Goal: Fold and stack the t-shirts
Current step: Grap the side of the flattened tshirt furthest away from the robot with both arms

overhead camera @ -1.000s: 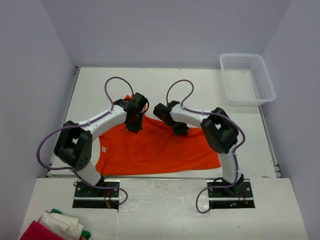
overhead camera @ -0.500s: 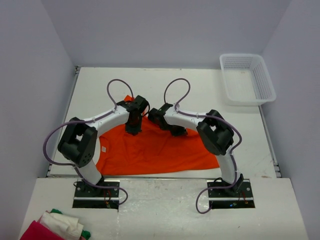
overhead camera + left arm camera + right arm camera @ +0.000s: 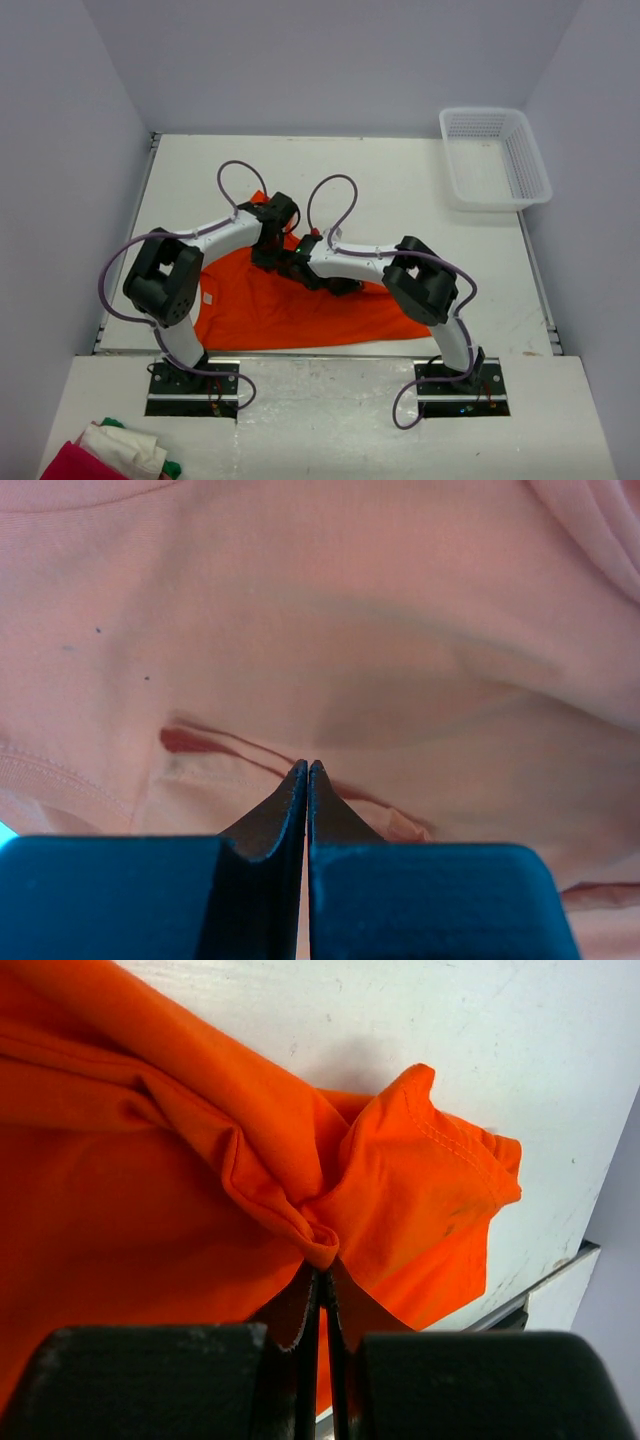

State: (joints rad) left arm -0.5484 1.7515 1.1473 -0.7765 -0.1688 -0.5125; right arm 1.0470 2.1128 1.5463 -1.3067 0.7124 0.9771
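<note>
Left, right jaws tight on orange t-shirt (image 3: 255,310)

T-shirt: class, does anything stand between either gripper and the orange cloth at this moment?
Nothing visible does. The right gripper is shut on a bunched fold of the t-shirt. The left gripper is shut too, with creases in the cloth meeting at its tips, so it appears to be pinching it.
</note>
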